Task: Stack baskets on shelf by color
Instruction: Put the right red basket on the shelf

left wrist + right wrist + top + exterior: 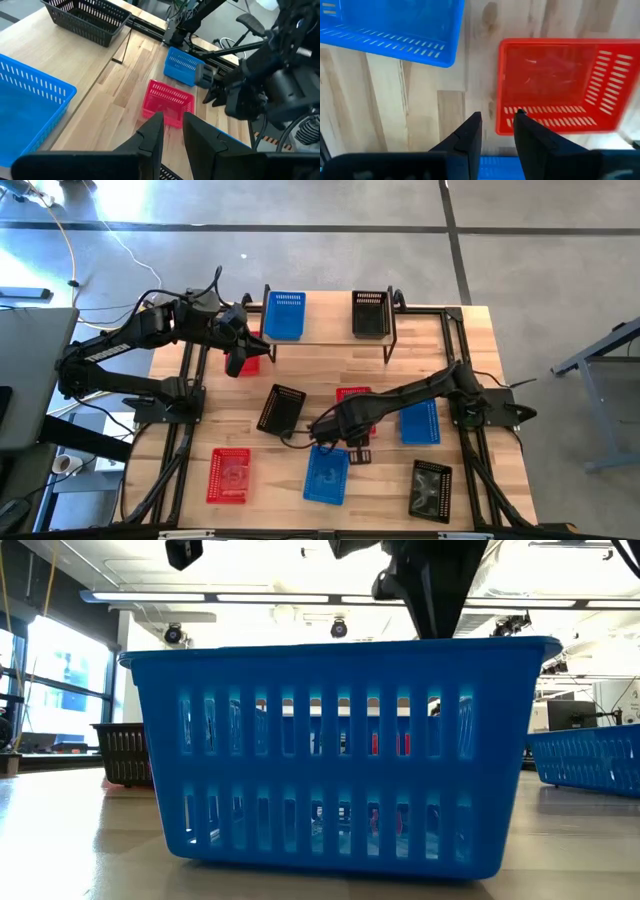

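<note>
Right gripper (pixel 497 117): jaws parted, nothing between them, poised over bare table (pixel 310 375) at the edge of a red basket whose bare floor shows through its open top. In the high view, placed between the middle red basket (pixel 350 393) and the near blue basket (pixel 327 475).

Left gripper (pixel 172 120): jaws released, separated by a narrow gap with nothing in it, raised at the left end of the shelf (pixel 325 340), directly over the far-left red basket (pixel 245 362).

On the shelf: shelf blue basket (pixel 285 315) at left, shelf black basket (pixel 370 313) at right, well apart, each single.

On the table: middle black basket (pixel 281 408), right blue basket (pixel 420 422), near-left red basket (pixel 229 475), near-right black basket (pixel 431 490), all separate, none nested.
</note>
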